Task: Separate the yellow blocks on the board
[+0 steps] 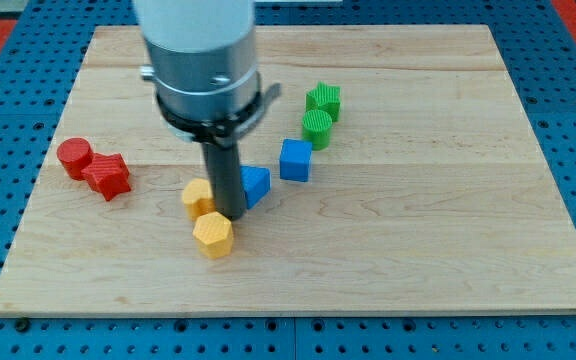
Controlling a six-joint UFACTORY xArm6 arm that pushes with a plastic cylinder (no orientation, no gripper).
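Two yellow blocks sit left of the board's middle: one yellow block [197, 196] partly hidden behind the rod, and a yellow hexagonal block [213, 235] just below it, toward the view's bottom. They are very close, nearly touching. My tip [230, 215] stands right beside both, at the right edge of the upper yellow block and just above the hexagonal one. The rod hides part of a blue block [255, 185] on its right.
A blue cube [295, 160] lies right of the rod. Two green blocks [323, 101] [317, 127] sit touching above it. A red cylinder [74, 155] and a red star-like block [108, 176] sit at the left. The wooden board [448, 220] lies on a blue pegboard.
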